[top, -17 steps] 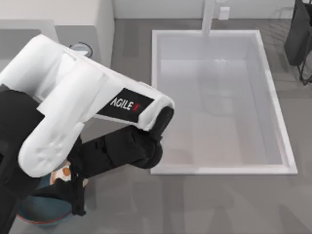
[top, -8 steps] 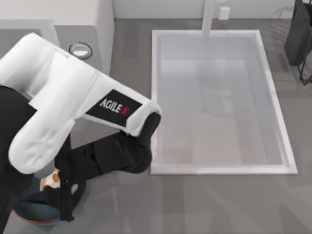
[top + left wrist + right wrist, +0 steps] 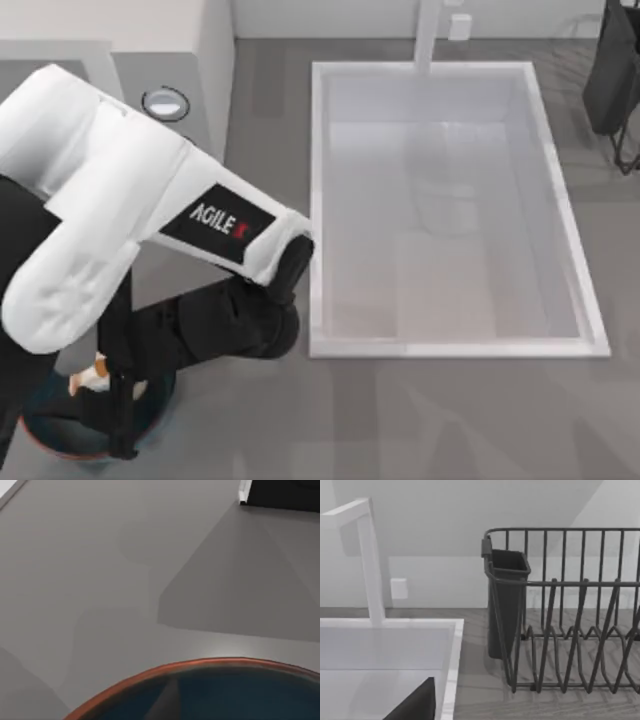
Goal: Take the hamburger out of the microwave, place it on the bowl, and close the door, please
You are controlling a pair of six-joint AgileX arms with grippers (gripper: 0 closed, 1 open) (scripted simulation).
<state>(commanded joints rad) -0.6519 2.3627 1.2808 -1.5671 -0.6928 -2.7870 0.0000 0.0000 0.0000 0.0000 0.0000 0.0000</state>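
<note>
My left gripper [image 3: 106,392] hangs over the bowl [image 3: 62,453] at the table's front left, shut on the hamburger [image 3: 88,379], a small whitish lump with orange patches. The bowl is dark teal with a reddish-brown rim, and its far rim [image 3: 200,664] curves across the left wrist view just below the camera. The white microwave [image 3: 120,30] stands at the back left, with one round knob [image 3: 165,102] on its grey panel. My left arm hides the door. My right arm is parked toward the back right, its wrist camera facing the faucet and rack.
A large white sink [image 3: 318,200] fills the middle of the table, with a white faucet [image 3: 370,560] at its back. A black wire dish rack [image 3: 570,610] with a cutlery cup [image 3: 506,605] stands at the back right. Bare grey counter [image 3: 400,420] runs along the front.
My left arm has swung toward the front left, carrying the hamburger from the bowl's back-right edge to over its middle. More of the microwave's knob panel is uncovered.
</note>
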